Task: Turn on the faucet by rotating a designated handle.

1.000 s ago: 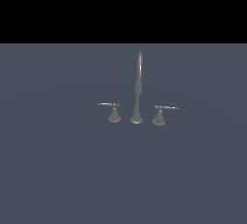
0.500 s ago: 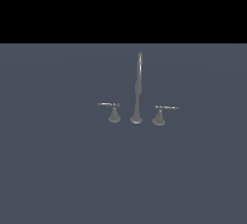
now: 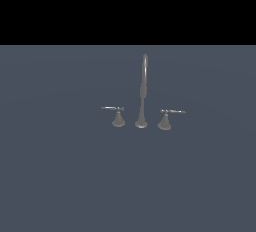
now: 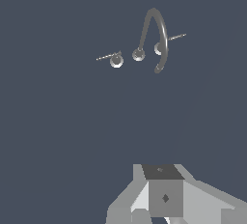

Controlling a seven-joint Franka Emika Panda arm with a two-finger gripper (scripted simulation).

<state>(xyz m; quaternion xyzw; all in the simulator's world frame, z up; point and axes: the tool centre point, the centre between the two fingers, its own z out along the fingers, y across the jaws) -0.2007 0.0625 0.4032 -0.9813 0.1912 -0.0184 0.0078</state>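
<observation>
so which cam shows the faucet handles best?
Exterior view: side-on, both cone bases and lever rods are clear, the handle on that view's left, its twin on the right, flanking the spout. Wrist view looks down: small caps, thin rods.

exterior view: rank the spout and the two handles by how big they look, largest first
1. The gooseneck spout, clearly the tallest.
2. The handle on the exterior view's right and the handle on the exterior view's left: near alike. The right one looks slightly bigger, but it may just sit nearer the camera, so I won't rank them.
</observation>
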